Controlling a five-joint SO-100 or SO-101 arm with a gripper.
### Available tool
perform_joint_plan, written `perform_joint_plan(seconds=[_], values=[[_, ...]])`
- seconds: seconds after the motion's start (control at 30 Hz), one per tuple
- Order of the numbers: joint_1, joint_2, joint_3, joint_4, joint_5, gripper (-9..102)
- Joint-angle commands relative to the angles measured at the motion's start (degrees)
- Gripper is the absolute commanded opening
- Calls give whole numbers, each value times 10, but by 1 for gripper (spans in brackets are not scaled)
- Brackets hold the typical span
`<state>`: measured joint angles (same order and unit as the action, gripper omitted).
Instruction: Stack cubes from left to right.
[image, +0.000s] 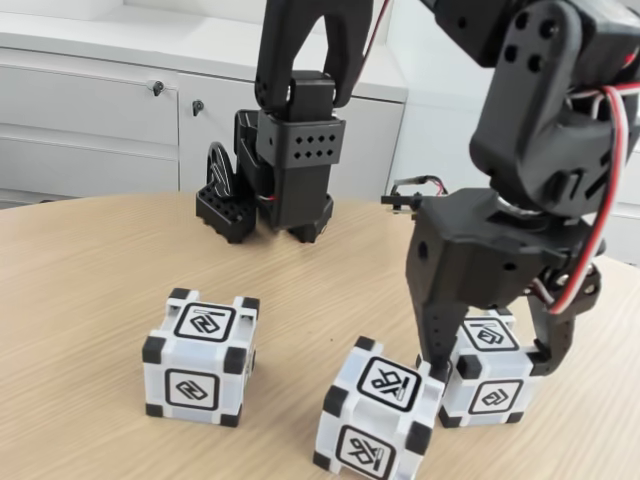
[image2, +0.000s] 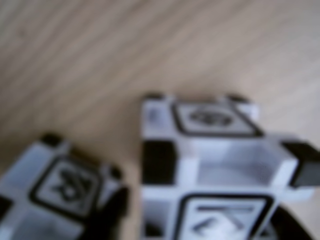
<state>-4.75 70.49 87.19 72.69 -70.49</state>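
Though blurred in the wrist view, gripper (image: 495, 368) fingers astride right cube (image: 492, 372); left cube (image: 199, 357) apart.

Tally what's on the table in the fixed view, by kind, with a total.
White cubes with black corners: 3 (left, middle, right)
Black robot arms: 2 (one ending in the gripper at the right cube, another arm at the back)
Total: 5
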Motion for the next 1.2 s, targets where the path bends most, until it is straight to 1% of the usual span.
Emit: perform_joint_plan(seconds=[0.0, 0.23, 0.33, 0.43, 0.5, 0.57, 0.67, 0.9, 1.1, 1.17], values=[[-2, 4, -7, 1, -4, 26], [-2, 4, -7, 1, 30, 14], [-2, 4, -7, 2, 54, 13], [-2, 13, -12, 11, 107, 12], [-2, 16, -17, 12, 163, 12], [-2, 23, -18, 11, 186, 14], [-2, 52, -17, 12, 240, 13], [8, 196, -17, 11, 311, 11], [13, 351, -12, 11, 316, 11], [36, 386, -8, 11, 319, 11]])
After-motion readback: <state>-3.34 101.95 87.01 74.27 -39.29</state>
